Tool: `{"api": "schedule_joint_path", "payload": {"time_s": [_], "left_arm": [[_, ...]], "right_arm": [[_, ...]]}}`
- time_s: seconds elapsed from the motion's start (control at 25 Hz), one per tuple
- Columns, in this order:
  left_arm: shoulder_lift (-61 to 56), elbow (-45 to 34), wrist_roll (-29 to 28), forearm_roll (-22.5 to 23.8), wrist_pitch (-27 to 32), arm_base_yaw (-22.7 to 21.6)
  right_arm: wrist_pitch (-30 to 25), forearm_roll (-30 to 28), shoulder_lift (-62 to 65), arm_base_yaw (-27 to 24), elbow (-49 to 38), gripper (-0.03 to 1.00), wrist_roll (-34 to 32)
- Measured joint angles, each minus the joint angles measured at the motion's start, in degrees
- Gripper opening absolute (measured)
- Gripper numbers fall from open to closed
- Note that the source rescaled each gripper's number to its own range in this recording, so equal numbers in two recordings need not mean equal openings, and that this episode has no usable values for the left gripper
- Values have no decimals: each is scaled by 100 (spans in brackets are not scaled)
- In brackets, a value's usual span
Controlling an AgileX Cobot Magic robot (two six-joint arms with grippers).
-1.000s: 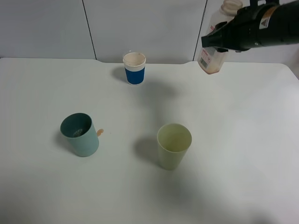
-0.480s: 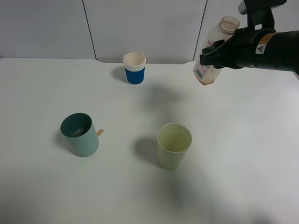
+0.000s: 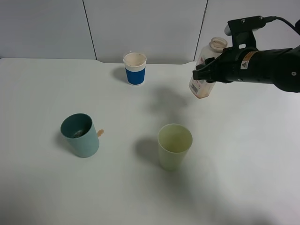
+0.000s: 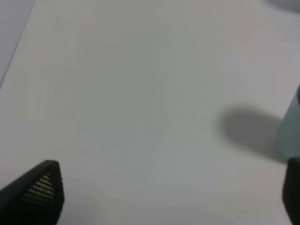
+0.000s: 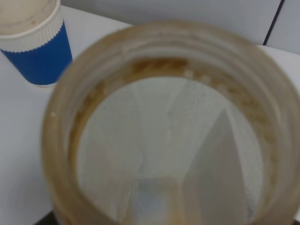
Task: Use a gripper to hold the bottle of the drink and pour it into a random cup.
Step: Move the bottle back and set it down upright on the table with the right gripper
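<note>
My right gripper (image 3: 207, 71) is shut on the clear bottle (image 3: 202, 83) and holds it in the air, slightly tilted, over the table's back right. A little brown drink (image 3: 201, 94) shows at the bottle's bottom. In the right wrist view the bottle's open mouth (image 5: 168, 61) fills the frame, with brown residue on its rim. The teal-green cup (image 3: 80, 135) stands upright at the left, far from the bottle, with something small inside. My left gripper (image 4: 168, 197) is open and empty low over the table; a cup's pale teal wall (image 4: 291, 129) shows at that view's edge.
A pale yellow-green tumbler (image 3: 174, 146) stands at the front middle. A blue-banded white paper cup (image 3: 135, 68) stands at the back middle, also in the right wrist view (image 5: 35, 44). A small tan scrap (image 3: 100, 132) lies beside the teal cup. A grey panel wall lines the table's far edge.
My right arm has come down and to the left with the bottle, from high at the back right toward the table. The cups have not moved.
</note>
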State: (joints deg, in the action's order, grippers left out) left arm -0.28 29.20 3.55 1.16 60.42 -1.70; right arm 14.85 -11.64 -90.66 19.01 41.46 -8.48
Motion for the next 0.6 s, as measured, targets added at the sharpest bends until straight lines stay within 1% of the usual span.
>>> {"api": "schedule_joint_path", "payload": {"time_s": [0.24, 0.48, 0.6], "left_arm": [[0, 0, 0, 0, 0, 0], [0, 0, 0, 0, 0, 0], [0, 0, 0, 0, 0, 0]], "right_arm": [[320, 95, 0, 0, 0, 0, 5], [337, 349, 0, 0, 0, 0, 194], [362, 383, -42, 0, 0, 0, 196]]}}
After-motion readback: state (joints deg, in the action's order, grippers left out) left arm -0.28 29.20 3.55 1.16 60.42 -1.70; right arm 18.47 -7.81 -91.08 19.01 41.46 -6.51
